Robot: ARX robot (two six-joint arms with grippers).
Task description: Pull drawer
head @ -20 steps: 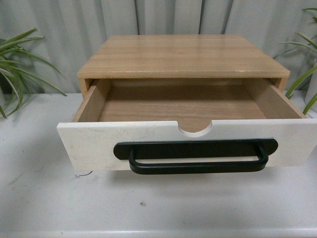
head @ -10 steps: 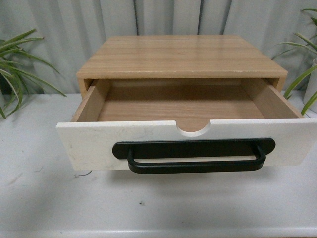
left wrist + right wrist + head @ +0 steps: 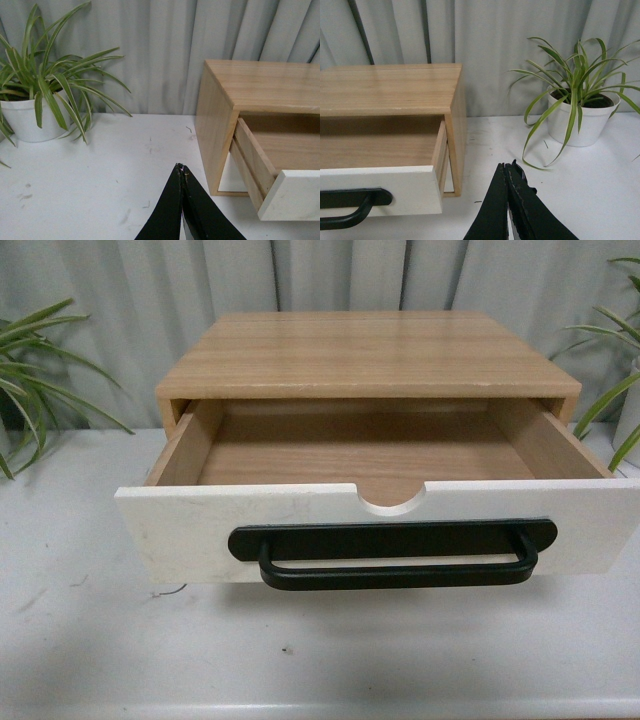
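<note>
The drawer stands pulled well out of its light wood cabinet, its inside bare. Its white front carries a long black bar handle and a semicircular notch in the top edge. Neither arm shows in the front view. My left gripper is shut with nothing in it, over the table to the left of the cabinet and apart from the drawer. My right gripper is also shut and holds nothing, to the right of the drawer, whose handle end shows.
A white table carries the cabinet. A potted spider plant stands to the cabinet's left and another to its right. Grey curtains hang behind.
</note>
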